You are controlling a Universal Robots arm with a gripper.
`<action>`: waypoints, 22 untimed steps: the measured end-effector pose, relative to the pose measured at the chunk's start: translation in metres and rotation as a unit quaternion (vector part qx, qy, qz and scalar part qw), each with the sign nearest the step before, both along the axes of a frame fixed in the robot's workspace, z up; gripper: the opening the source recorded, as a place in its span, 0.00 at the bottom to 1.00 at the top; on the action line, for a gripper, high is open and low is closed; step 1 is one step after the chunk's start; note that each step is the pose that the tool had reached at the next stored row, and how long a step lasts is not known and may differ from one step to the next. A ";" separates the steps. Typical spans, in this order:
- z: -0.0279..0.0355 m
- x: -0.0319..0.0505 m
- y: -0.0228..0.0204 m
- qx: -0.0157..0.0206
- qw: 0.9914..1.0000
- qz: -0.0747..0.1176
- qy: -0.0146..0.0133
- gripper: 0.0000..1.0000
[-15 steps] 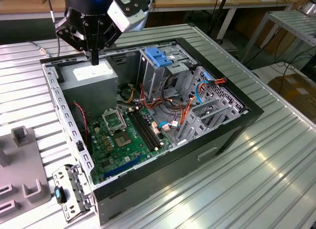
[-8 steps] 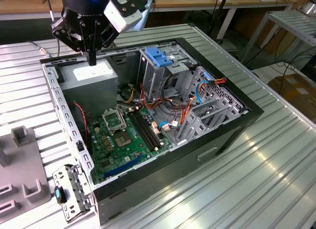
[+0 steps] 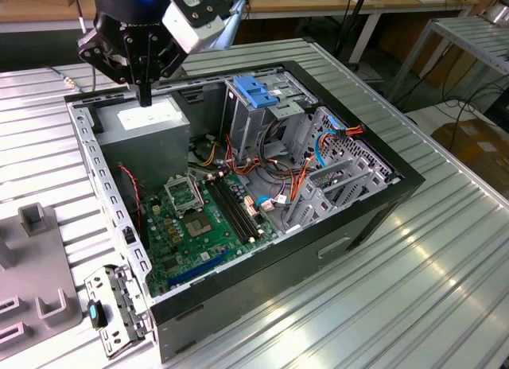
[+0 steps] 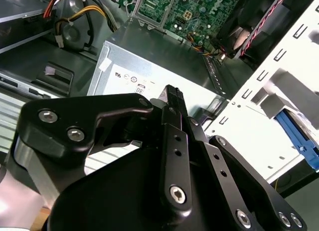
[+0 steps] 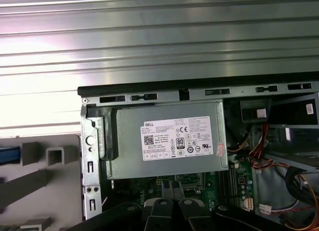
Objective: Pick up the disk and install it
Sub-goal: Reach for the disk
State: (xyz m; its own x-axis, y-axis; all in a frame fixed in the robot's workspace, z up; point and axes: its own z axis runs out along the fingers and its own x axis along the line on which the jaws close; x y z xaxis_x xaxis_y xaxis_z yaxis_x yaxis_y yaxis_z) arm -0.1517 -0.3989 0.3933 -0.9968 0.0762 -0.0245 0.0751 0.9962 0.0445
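The disk is out of view. My gripper (image 3: 144, 99) hangs over the back corner of the open computer case (image 3: 374, 218), at the exterior view's left, just above the grey power-supply box (image 3: 147, 118). Its two black fingers stand pressed together with nothing between them, which the second wrist view confirms at the gripper (image 4: 173, 91). The power-supply box with its white sticker (image 5: 167, 141) lies directly below in the first wrist view.
Inside the case are a metal drive cage with a blue plastic top (image 3: 258, 95), a green motherboard (image 3: 199, 218) and loose coloured cables (image 3: 286, 190). A grey slotted fixture (image 3: 32, 258) and a metal bracket (image 3: 111, 305) lie at the exterior view's left on the ribbed metal table (image 3: 413, 266).
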 end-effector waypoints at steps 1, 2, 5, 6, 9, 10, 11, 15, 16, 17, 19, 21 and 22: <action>0.0000 -0.0005 0.0000 0.000 1.000 0.000 0.000 0.11; 0.0000 -0.0014 0.0000 0.000 1.000 0.000 0.000 0.11; 0.0000 -0.0029 0.0000 0.000 1.000 0.000 0.000 0.11; 0.0000 -0.0034 0.0000 0.000 1.000 0.000 0.000 0.11; 0.0000 -0.0050 0.0000 0.000 1.000 0.000 0.000 0.11; 0.0000 -0.0054 0.0000 0.000 1.000 0.000 0.000 0.11; 0.0000 -0.0059 0.0000 0.000 1.000 0.000 0.000 0.11; 0.0000 -0.0092 0.0000 0.000 1.000 0.000 0.000 0.11; 0.0000 -0.0097 0.0000 0.000 1.000 0.000 0.000 0.11; 0.0000 -0.0103 0.0000 0.000 1.000 0.000 0.000 0.11; 0.0000 -0.0114 0.0000 0.000 1.000 0.000 0.000 0.11; 0.0000 -0.0125 0.0000 0.000 1.000 0.000 0.000 0.11; 0.0000 -0.0130 0.0000 0.000 1.000 0.000 0.000 0.11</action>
